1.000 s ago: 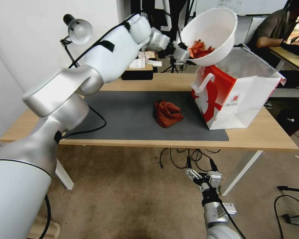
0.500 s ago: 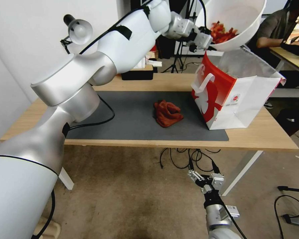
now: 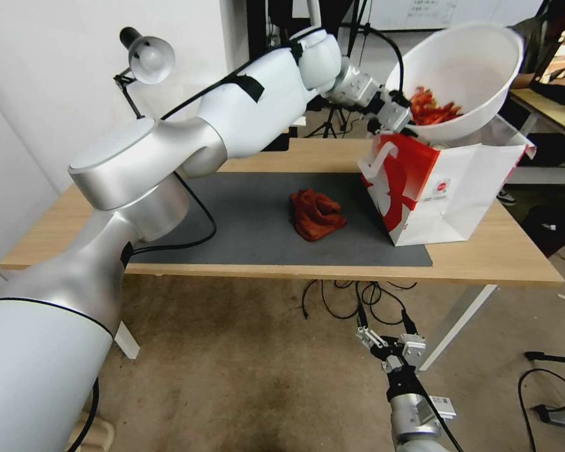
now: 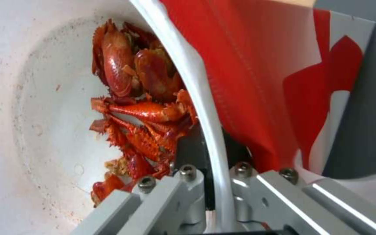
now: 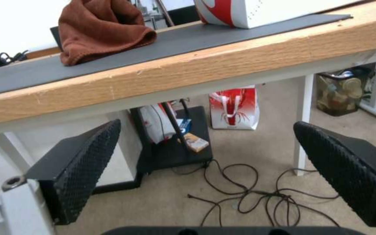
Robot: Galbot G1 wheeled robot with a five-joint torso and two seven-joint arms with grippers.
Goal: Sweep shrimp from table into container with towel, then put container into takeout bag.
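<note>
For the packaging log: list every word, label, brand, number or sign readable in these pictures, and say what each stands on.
No text can be read.
Takeout bag: small round red logo with a line of print beneath, too small to read.
Takeout bag, red side: a white figure print, no words.
Second red and white bag on the floor beyond the table: red figure, no legible words.

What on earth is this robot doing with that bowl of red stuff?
Its left gripper is clamped on the rim of the white bowl, holding it tilted just above the open red-and-white paper bag on the table. The shrimp are inside the bowl. The brown towel lies crumpled on the grey mat. The right gripper hangs open below the table edge.
</note>
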